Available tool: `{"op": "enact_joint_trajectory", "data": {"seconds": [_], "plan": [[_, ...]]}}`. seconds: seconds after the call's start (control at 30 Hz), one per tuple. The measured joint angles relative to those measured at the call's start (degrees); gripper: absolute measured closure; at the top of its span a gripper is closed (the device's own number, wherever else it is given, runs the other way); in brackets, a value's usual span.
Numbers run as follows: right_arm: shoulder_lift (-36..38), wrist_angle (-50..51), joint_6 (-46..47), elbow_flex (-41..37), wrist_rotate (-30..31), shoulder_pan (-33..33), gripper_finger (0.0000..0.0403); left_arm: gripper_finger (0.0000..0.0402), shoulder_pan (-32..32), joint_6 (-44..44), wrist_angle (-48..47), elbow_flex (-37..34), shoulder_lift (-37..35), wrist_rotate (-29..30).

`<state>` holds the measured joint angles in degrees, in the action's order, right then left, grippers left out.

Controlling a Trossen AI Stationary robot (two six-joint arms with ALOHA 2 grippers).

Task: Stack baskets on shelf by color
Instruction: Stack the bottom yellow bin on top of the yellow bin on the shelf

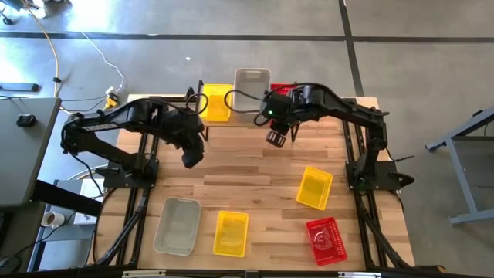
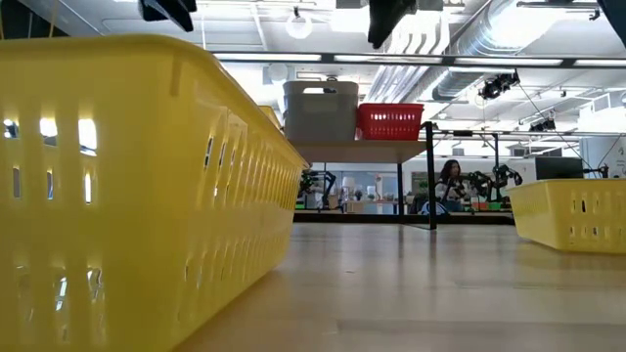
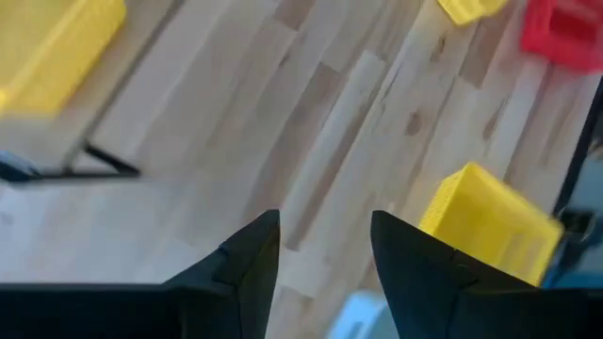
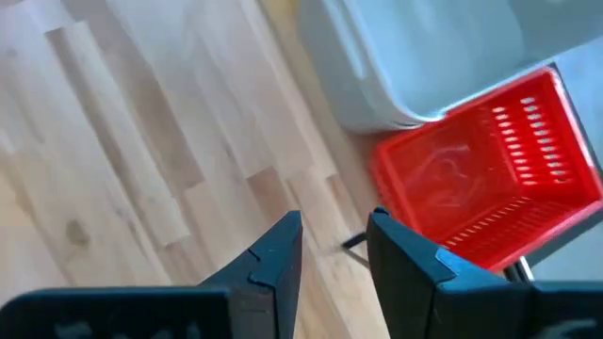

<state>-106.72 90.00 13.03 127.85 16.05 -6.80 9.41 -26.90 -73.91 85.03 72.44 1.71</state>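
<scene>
We are seeing yellow [image 1: 215, 102], grey-white [image 1: 252, 83] and red [image 1: 282, 89] plastic mesh baskets sitting on the wooden-topped shelf [image 2: 364, 150]; four more baskets are lying on the table.

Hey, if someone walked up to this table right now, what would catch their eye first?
Probably the shelf at the table's far edge, where a yellow basket, a grey basket and a red basket sit side by side. Both hands hover empty over the bare wood just in front of it, left hand and right hand. Four more baskets lie scattered along the near side.
</scene>
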Motion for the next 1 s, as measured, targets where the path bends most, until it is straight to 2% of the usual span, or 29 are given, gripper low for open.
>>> {"op": "enact_joint_trajectory", "data": {"seconds": [0.13,0.33,0.6,0.77,1.0], "plan": [[0.00,0.00,-1.98,0.00,-0.09,2.18,0.0295,0.0244,-3.11,-10.06,0.37,-0.18,-0.02,2.01],[0.00,0.02,-6.89,0.00,-1.11,4.80,0.0295,0.0252,-9.24,-24.39,2.26,-6.09,-0.02,3.59],[0.00,0.02,-10.46,0.00,-1.89,6.53,0.0295,0.0254,-16.01,-42.37,17.35,-16.14,0.00,4.23],[0.00,0.01,-10.44,0.00,-1.94,7.41,0.0295,0.0255,-19.90,-50.14,24.10,-20.64,1.34,5.04],[0.00,0.00,-10.33,0.00,-2.13,8.35,0.0295,0.0254,-24.71,-54.99,25.92,-20.98,7.87,5.09]]}}
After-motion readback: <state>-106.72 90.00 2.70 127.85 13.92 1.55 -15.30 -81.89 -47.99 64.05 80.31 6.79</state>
